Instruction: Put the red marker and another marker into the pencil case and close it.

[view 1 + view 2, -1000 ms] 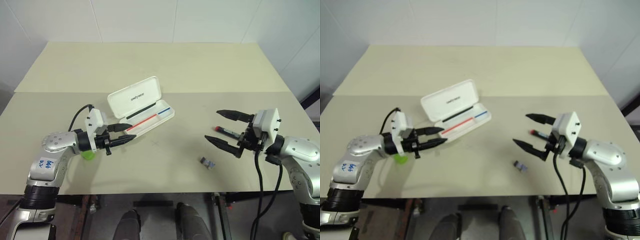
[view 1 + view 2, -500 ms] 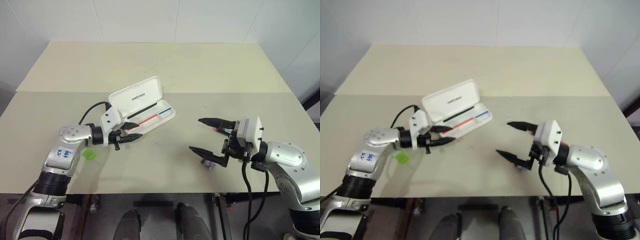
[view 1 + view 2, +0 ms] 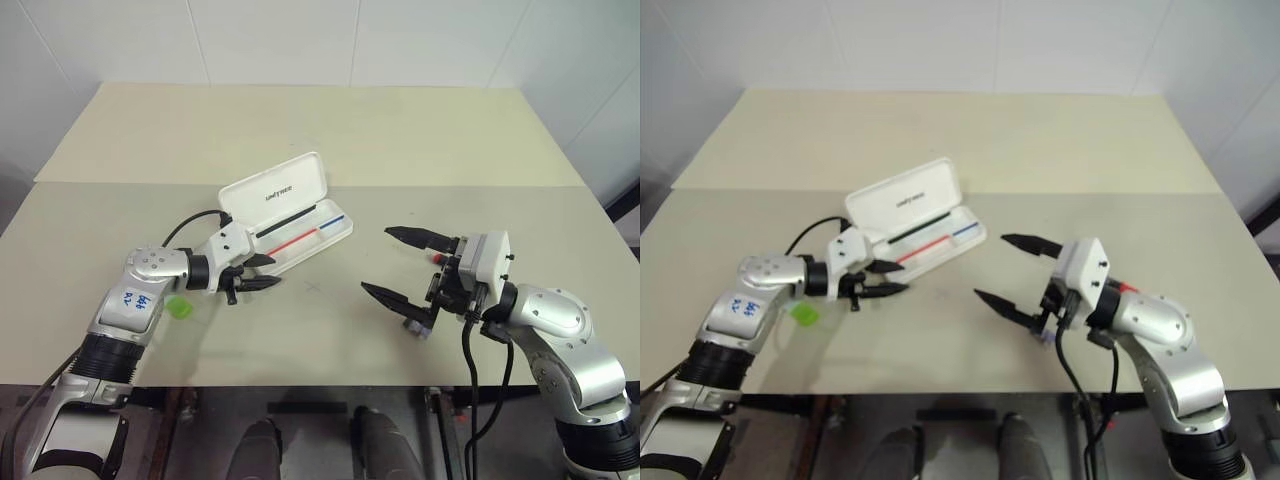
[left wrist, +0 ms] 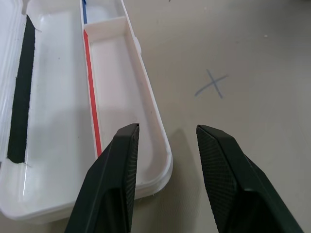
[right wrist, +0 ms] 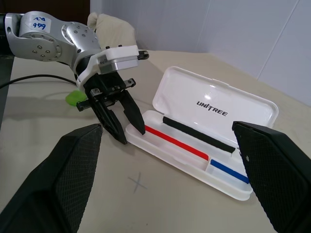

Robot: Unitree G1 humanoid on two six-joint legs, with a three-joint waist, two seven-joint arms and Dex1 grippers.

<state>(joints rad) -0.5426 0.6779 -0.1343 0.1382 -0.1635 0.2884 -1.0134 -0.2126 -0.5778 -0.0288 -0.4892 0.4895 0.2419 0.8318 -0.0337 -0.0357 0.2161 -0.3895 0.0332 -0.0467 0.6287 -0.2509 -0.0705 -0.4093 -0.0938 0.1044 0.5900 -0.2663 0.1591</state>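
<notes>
The white pencil case (image 3: 290, 212) lies open at mid-table, its "UNITREE" lid (image 5: 218, 112) raised, with red, blue and black lines inside. My left gripper (image 3: 268, 272) is open at the case's near end; in the left wrist view its fingers (image 4: 124, 160) straddle the case's corner rim (image 4: 163, 160) with nothing held. The green object (image 3: 178, 307) lies on the table beside my left forearm. My right gripper (image 3: 378, 260) stands wide open and empty to the right of the case. The red marker (image 3: 1127, 288) is mostly hidden behind it; a red end shows.
A small grey-blue object (image 3: 417, 327) lies under my right gripper's lower finger. A pen-drawn cross (image 3: 313, 286) marks the beige table (image 3: 300, 130) between the grippers. A seam crosses the table behind the case. Cables hang from both wrists.
My left gripper has advanced and dipped to the case's near end, uncovering more of the green object. My right gripper has swung left toward the table's middle, staying wide open.
</notes>
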